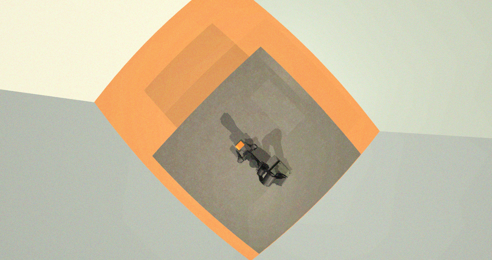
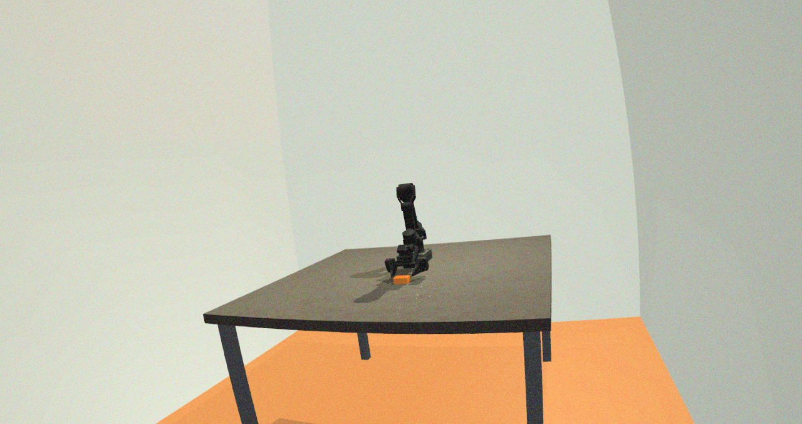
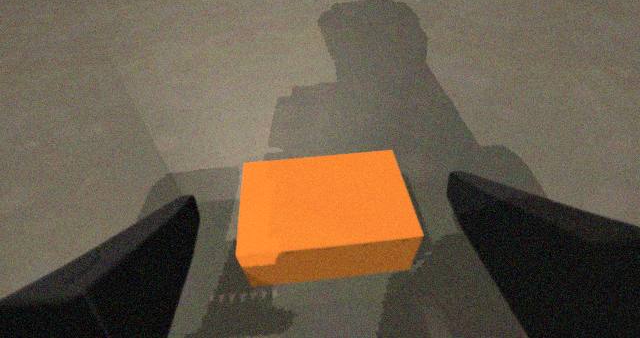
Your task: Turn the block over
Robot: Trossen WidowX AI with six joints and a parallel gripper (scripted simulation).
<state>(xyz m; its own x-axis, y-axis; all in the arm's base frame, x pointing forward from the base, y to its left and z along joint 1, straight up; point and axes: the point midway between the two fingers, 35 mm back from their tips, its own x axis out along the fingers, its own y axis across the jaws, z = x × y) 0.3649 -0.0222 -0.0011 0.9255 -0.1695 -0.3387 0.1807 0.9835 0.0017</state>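
Note:
The orange block [image 1: 240,145] [image 2: 401,279] [image 3: 327,203] rests on the table [image 1: 206,189] [image 2: 476,304] [image 3: 75,103]. A broad plain orange face points up and a narrower side faces the wrist camera. No mark shows on the faces in view; its underside is hidden. My gripper [image 3: 325,195] is open, with one finger on each side of the block and a gap between each finger and the block in the wrist view.
The arm [image 1: 263,169] [image 2: 411,217] stands on the table behind the block in the exterior view, and its shadow falls around and beyond the block. The table's edges are well away from the block.

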